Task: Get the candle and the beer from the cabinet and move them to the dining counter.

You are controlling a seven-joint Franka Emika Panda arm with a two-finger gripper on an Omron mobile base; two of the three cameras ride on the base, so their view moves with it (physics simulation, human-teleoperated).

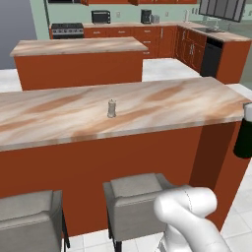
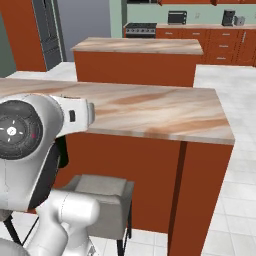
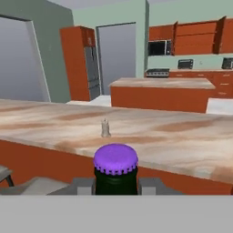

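The beer (image 3: 115,160), a dark bottle with a purple cap, stands upright between my gripper's (image 3: 116,185) two fingers, which are shut on its neck. Its dark body (image 1: 243,140) shows at the right edge of the left base view, in front of the near side of the dining counter (image 1: 147,106). The candle (image 1: 111,109), small and pale grey, stands upright near the middle of that counter (image 3: 182,136), well beyond the bottle (image 3: 105,129). On the far wall, the reddish cabinet (image 3: 195,41) hangs with its doors open.
Two grey stools (image 1: 135,189) (image 1: 27,211) stand against the counter's near side below the arm. A stool-less island (image 1: 78,47) lies behind the counter. Range, toaster oven and base cabinets line the back wall (image 1: 123,27). White tiled floor runs to the right (image 2: 240,165).
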